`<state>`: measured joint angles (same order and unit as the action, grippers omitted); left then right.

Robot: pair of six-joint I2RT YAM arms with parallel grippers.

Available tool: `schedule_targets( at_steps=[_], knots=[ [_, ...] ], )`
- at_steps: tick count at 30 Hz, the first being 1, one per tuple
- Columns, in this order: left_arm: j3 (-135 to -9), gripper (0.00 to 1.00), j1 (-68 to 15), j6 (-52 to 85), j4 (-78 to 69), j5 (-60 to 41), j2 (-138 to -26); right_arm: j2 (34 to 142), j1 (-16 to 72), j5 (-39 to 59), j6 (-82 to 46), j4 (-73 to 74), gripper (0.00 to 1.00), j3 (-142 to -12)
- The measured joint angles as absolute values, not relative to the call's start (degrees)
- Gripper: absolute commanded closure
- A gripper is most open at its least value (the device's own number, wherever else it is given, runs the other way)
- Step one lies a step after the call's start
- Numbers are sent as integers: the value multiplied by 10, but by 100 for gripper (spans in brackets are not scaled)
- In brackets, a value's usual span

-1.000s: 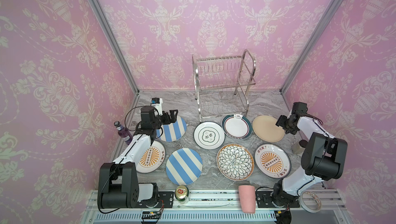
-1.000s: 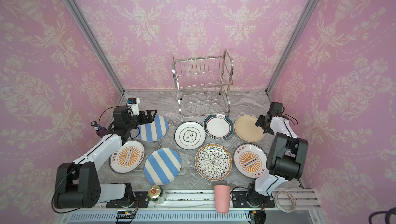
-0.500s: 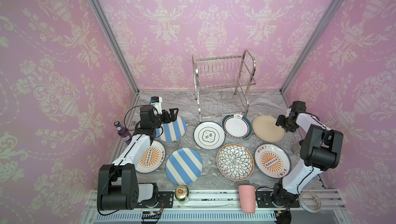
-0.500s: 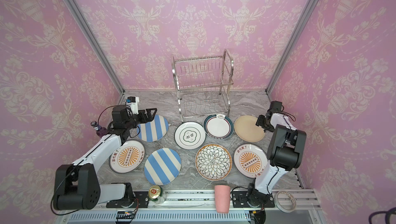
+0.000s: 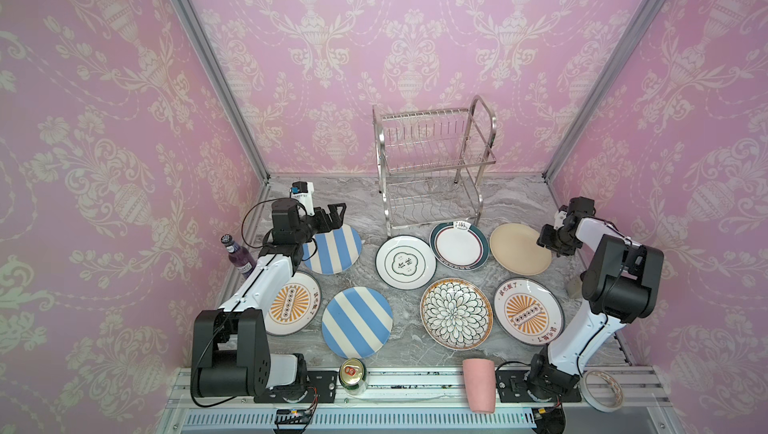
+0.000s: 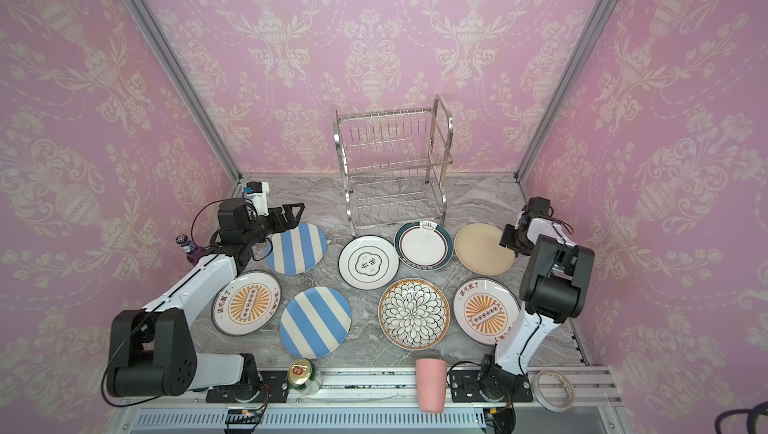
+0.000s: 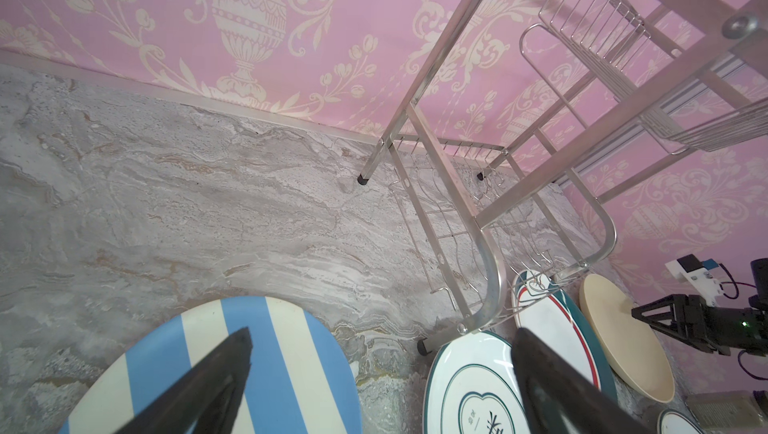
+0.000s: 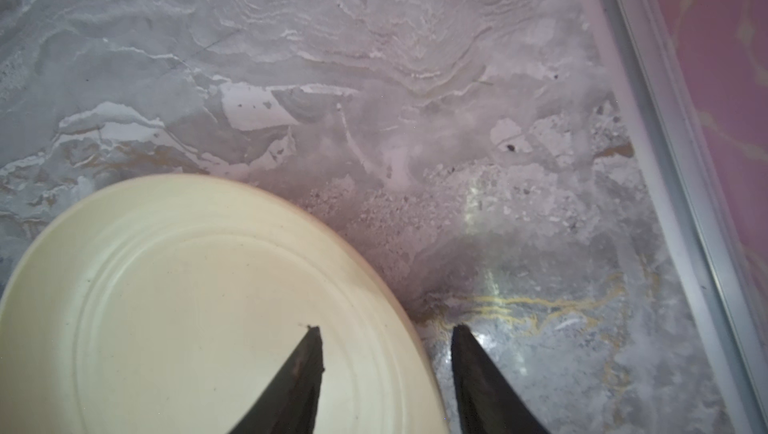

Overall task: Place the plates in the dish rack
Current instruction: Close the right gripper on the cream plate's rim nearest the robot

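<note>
Bright even light, soft shadows in both top views, right wrist view dim, blurry, tabletop (image 8: 490,211) glare

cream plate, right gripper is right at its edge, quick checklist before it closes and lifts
1. Rim of the cream plate between the right gripper jaws: ok, one finger is over the plate and the other over the table.
2. Jaws clamped on the rim: not ok, they stand apart.
3. Outer finger low enough to catch under the rim: cannot tell.
4. Dish rack slots free: ok, no plate on either tier.
5. Left gripper out of the way: ok, open over the far striped plate.
</note>
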<state>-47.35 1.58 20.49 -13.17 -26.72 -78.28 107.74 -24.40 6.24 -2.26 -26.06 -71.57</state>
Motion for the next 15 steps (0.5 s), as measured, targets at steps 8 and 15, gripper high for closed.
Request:
schedule_targets(
  at_steps=[8,15],
  knots=[
    [-483,1,12,205,-131,-267,-794,1110,-256,73,-11,-276,55,-741],
    [-499,1,8,204,-124,-269,-812,1117,-265,95,0,-286,59,-743]
  ],
)
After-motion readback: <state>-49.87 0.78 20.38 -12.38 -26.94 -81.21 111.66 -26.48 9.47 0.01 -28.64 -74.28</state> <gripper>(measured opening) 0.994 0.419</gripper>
